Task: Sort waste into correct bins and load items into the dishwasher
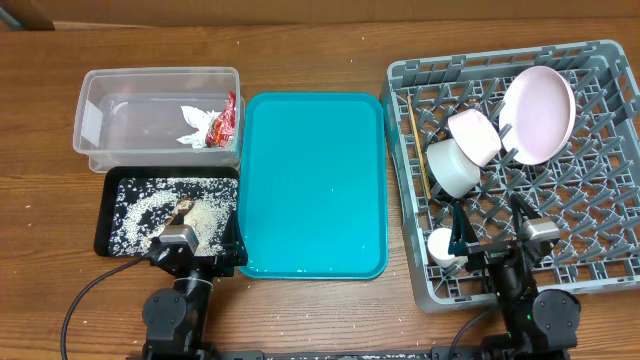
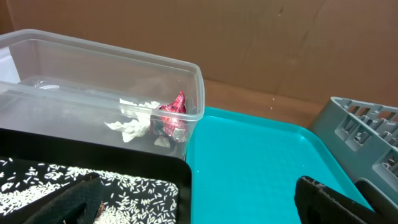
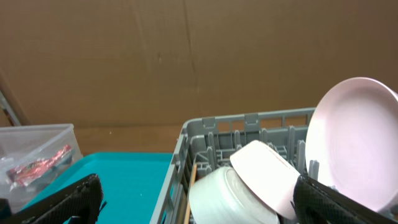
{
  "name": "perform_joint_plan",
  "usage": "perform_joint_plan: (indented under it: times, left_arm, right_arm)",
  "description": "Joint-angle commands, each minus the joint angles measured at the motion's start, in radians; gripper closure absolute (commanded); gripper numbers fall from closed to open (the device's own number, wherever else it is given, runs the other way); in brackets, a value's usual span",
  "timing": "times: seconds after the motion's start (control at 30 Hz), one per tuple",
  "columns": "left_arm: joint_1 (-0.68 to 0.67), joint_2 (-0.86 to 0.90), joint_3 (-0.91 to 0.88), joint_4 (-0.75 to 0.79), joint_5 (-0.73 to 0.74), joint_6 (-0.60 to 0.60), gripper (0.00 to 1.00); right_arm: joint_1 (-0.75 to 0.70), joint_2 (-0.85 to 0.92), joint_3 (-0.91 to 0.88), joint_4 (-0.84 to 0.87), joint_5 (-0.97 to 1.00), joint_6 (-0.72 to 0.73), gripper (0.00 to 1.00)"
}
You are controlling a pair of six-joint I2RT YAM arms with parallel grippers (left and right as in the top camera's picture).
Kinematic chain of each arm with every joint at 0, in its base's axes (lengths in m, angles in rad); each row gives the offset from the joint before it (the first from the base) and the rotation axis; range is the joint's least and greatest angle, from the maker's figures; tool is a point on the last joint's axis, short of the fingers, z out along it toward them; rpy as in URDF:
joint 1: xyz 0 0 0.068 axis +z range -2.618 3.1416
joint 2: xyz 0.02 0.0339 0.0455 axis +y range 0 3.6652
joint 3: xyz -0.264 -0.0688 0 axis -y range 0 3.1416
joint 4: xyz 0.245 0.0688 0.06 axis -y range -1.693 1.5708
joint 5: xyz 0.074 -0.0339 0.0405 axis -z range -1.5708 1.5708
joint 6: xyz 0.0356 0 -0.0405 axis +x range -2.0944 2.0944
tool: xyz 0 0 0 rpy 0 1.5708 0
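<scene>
Standing in the rack (image 1: 600, 240) are the plate (image 1: 538, 112), two bowls (image 1: 475, 135), the cup (image 1: 443, 246) and, seemingly, chopsticks (image 1: 416, 150) along its left side. Tissue (image 1: 195, 125) and wrapper (image 1: 225, 120) lie in the clear tub (image 1: 100, 85); rice (image 1: 150, 205) covers the black tray (image 1: 110, 235). The left gripper (image 1: 190, 246) and right gripper (image 1: 490, 240) are spread wide, empty.

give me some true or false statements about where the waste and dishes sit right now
1. The red wrapper lies in the clear tub. True.
2. The plate lies flat on the teal tray. False: it stands tilted in the grey rack.
3. The rice is in the black tray. True.
4. The tissue sits in the black tray. False: it lies in the clear tub beside the red wrapper.
</scene>
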Motion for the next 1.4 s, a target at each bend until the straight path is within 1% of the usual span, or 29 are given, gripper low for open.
perform_joint_plan:
  times: [0.0, 0.17, 0.37, 0.47, 1.37]
  left_arm:
    - [-0.009, -0.010, -0.012, 0.006, 0.000, 0.011, 0.00]
    - [-0.009, -0.011, -0.012, 0.006, 0.000, 0.011, 0.00]
    - [-0.009, -0.011, -0.012, 0.006, 0.000, 0.011, 0.00]
    - [-0.009, -0.010, -0.012, 0.006, 0.000, 0.011, 0.00]
    - [-0.009, -0.011, -0.012, 0.006, 0.000, 0.011, 0.00]
  right_arm:
    - [-0.005, -0.018, -0.066, 0.058, -0.017, 0.003, 0.00]
    - [-0.005, -0.018, -0.135, 0.125, -0.015, 0.003, 0.00]
    - [-0.002, -0.018, -0.133, 0.105, -0.013, 0.003, 0.00]
    - [-0.002, -0.018, -0.133, 0.068, -0.013, 0.003, 0.00]
    - [-0.002, -0.017, -0.132, 0.068, -0.013, 0.003, 0.00]
